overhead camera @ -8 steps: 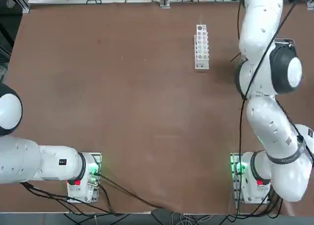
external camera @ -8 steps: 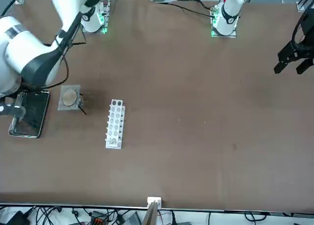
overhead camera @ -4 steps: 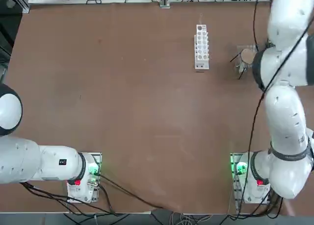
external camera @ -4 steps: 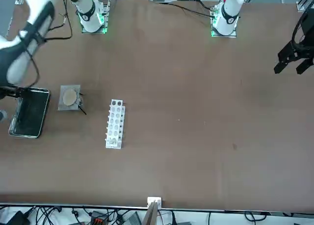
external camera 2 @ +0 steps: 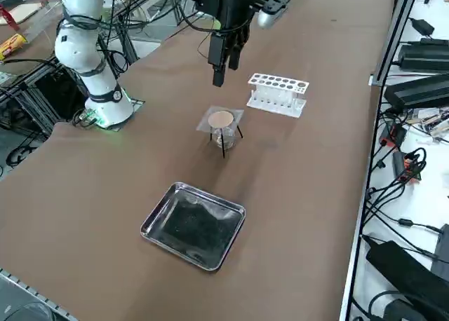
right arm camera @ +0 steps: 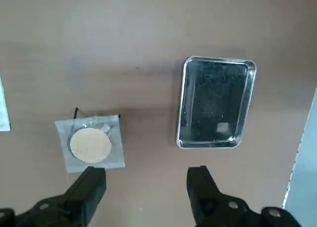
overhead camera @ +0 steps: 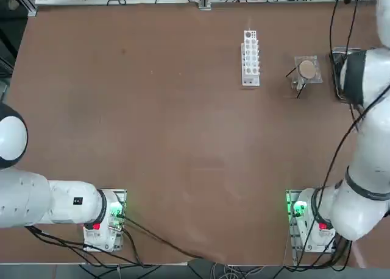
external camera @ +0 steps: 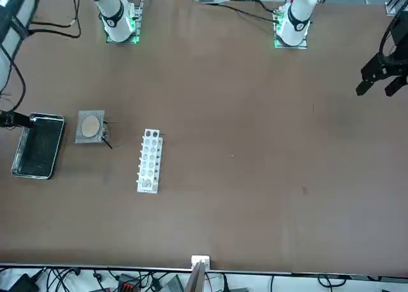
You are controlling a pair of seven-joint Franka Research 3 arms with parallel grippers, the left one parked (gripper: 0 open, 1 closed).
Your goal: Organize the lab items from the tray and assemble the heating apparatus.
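Tray (external camera 2: 193, 225) looks emptied. Mesh (external camera 2: 222, 119) sits on stand with burner under it, near rack (external camera 2: 278, 93). Assembly seems done. Right tool (external camera 2: 223, 58) hangs above, fingers apart, holding nothing.

On the brown counter (overhead camera: 152, 120), a white holed rack (overhead camera: 250, 57) stands at the far side. Just right of it sits the square mesh (overhead camera: 307, 70) on its wire stand. The right arm (overhead camera: 365, 127) covers what may be the tray.

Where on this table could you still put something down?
Nearly anywhere: the brown table is bare between the white rack and the arm bases. Things cluster only around rack, mesh-topped stand and empty metal tray; the open claw hangs above.
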